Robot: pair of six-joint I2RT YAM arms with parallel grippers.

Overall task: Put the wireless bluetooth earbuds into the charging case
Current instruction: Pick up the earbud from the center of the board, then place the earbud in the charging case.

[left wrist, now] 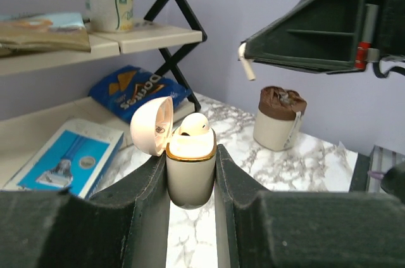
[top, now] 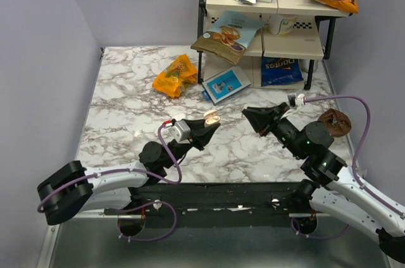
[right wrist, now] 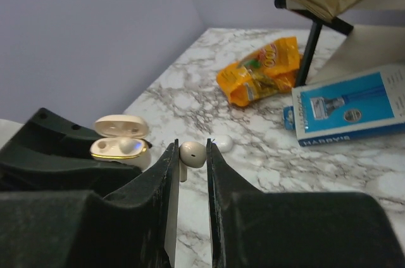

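My left gripper [top: 209, 122] is shut on the cream charging case [top: 211, 117] and holds it upright above the table. In the left wrist view the case [left wrist: 190, 173] sits between my fingers with its lid open to the left, and one white earbud [left wrist: 193, 125] is seated in it. My right gripper [top: 248, 114] is shut on the other earbud [right wrist: 192, 154], gripped by its head with the stem pointing down. It hangs a short way right of the open case [right wrist: 120, 147]. The stem [left wrist: 246, 70] shows under the right gripper in the left wrist view.
A small white rounded thing [right wrist: 223, 144] lies on the marble beyond my right fingertips. An orange snack bag [top: 176, 75] and a blue box [top: 226, 84] lie farther back. A brown-topped cup [top: 334, 122] stands at the right. A shelf rack [top: 266, 21] with snack bags stands behind.
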